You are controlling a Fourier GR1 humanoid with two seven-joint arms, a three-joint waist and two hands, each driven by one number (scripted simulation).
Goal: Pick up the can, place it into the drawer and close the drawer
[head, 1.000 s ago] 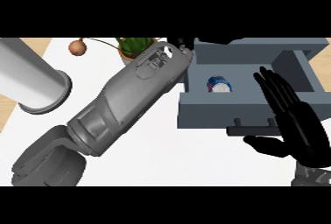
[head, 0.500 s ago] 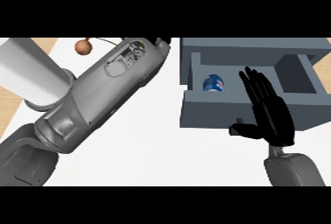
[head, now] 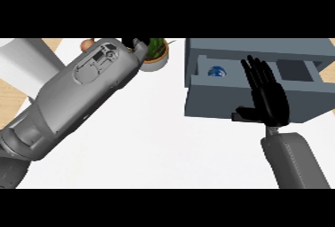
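Note:
The blue can (head: 217, 71) lies inside the open grey drawer (head: 212, 102), near its left wall. My right hand (head: 267, 96) is open, fingers straight and pointing away from me. Its palm lies over the drawer's front panel and its fingertips reach above the drawer's inside, to the right of the can and apart from it. My left forearm (head: 78, 95) crosses the view's left side diagonally. Only a small black bit of the left hand (head: 134, 43) shows at its far end, beside a plant pot.
A potted plant (head: 157, 52) stands left of the drawer at the back. A brown round object (head: 87, 44) and a tall pale cylinder (head: 26, 62) sit at the far left. White counter (head: 177, 150) spreads in front of the drawer.
My right hand has moved left and away from me, onto the drawer's front. The drawer's open part looks shorter than before. The left forearm has swung further left in the view.

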